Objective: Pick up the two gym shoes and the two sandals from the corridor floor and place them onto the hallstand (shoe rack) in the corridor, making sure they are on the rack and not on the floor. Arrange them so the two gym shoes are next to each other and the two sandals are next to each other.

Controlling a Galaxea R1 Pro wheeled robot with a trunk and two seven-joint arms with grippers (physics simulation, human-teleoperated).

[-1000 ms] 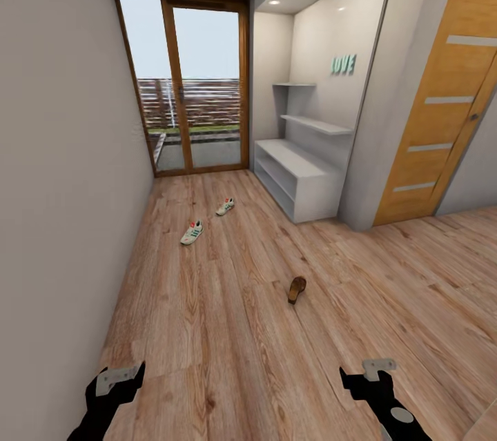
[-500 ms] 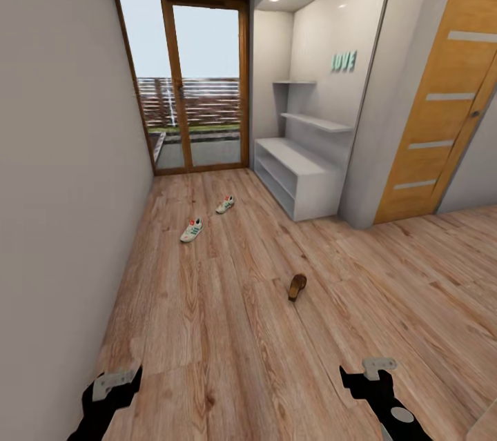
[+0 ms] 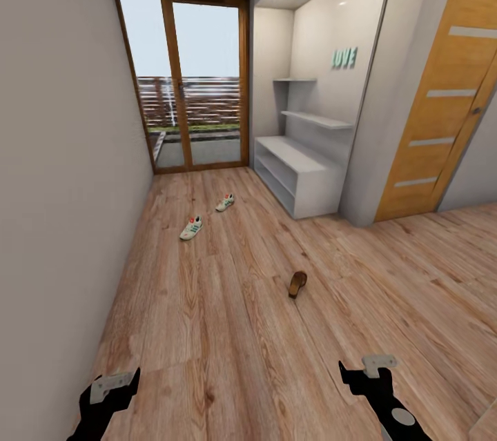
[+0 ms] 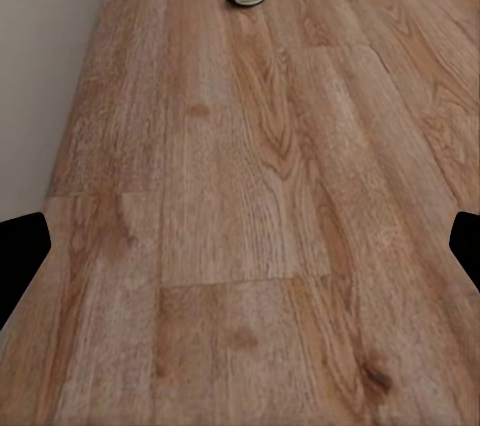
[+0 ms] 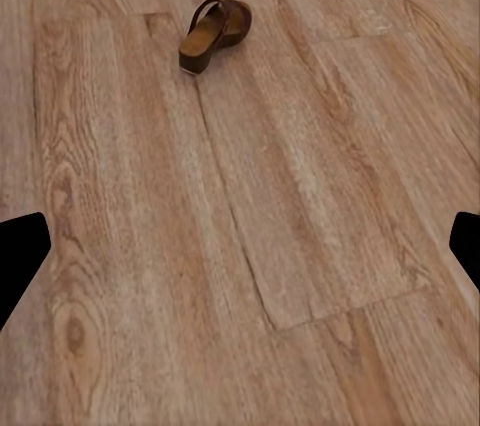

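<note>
- My left tool (image 3: 103, 396) hangs low over the corridor floor (image 3: 228, 330), close to the grey wall (image 3: 62, 172); in its wrist view the black fingertips (image 4: 22, 246) sit at opposite edges — spread wide, holding nothing.
- Ahead lie two gym shoes, apart from each other: the nearer shoe (image 3: 191, 228) and the farther shoe (image 3: 225, 203), towards the glass door (image 3: 186, 82).
- One sandal (image 3: 297, 284) stands on its sole on the planks, nearer me — well apart from the shoes.
- The hallstand (image 3: 297, 175) stands in the alcove further right, its top and shelves bare.
- My right tool (image 3: 369, 375) hovers low, fingertips (image 5: 24, 251) likewise wide apart, empty, the sandal ahead of it.
</note>
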